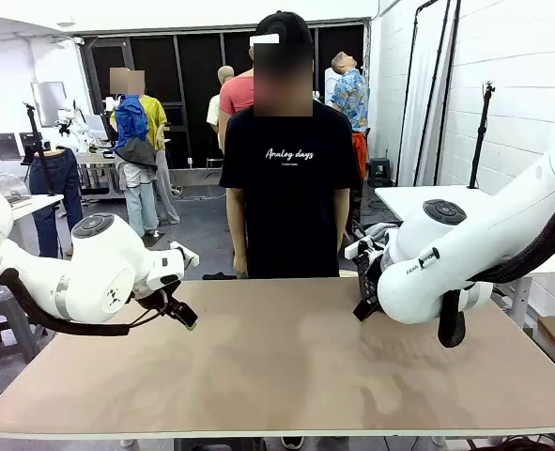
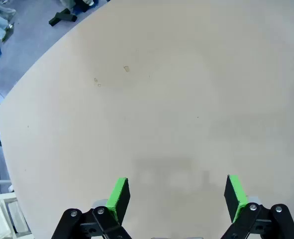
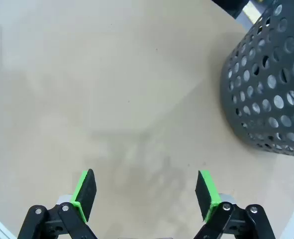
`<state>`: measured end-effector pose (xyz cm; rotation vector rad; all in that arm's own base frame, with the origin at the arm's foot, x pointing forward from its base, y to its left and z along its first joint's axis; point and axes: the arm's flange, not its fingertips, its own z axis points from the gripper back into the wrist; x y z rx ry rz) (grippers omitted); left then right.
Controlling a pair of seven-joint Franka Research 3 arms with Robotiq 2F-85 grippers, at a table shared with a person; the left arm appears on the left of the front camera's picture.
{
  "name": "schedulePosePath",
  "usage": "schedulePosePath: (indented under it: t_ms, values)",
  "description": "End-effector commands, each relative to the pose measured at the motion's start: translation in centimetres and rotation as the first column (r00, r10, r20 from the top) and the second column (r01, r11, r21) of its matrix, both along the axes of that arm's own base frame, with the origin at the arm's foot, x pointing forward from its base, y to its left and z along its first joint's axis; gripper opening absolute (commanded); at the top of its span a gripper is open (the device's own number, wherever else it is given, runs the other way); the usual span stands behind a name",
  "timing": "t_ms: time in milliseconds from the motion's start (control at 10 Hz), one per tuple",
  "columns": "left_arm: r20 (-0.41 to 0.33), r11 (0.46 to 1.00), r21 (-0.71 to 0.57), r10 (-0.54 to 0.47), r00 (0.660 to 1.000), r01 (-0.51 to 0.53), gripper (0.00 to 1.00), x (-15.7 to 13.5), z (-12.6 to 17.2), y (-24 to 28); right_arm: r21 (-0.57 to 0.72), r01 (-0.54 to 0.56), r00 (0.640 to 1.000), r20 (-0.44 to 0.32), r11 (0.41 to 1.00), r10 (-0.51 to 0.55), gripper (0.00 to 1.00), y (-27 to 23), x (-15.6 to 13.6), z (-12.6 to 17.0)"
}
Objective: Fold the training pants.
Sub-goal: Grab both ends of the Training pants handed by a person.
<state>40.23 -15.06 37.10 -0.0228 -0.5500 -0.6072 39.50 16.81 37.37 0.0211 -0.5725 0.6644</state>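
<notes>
The light grey training pants are out of view. My left gripper [image 1: 185, 318] hovers over the left part of the bare tan table [image 1: 277, 366]. In the left wrist view it [image 2: 176, 194] is open, its green pads [image 2: 119, 196] wide apart over bare tabletop. My right gripper [image 1: 360, 312] hangs over the table's right part. The right wrist view shows it [image 3: 147, 191] open too, with nothing between its fingers [image 3: 207, 193].
A dark perforated basket [image 3: 268, 84] stands on the table just beyond and to the side of my right gripper. A person in a black T-shirt [image 1: 291, 178] stands at the far edge, arms down. The table's edge [image 2: 17, 124] runs near my left gripper.
</notes>
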Motion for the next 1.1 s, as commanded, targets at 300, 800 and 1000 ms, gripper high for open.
schedulePosePath:
  t_ms: [300,800,1000]
  values:
    - [0.000,1.000,0.000,0.000,1.000,0.000,1.00,0.00,0.01,0.00,0.000,0.000,1.000,0.000,1.000,0.000,1.00,0.00,0.00,0.00]
    - [0.000,1.000,0.000,0.000,1.000,0.000,1.00,0.00,0.01,0.00,0.000,0.000,1.000,0.000,1.000,0.000,1.00,0.00,0.00,0.00]
    - [0.000,1.000,0.000,0.000,1.000,0.000,1.00,0.00,0.01,0.00,0.000,0.000,1.000,0.000,1.000,0.000,1.00,0.00,0.00,0.00]
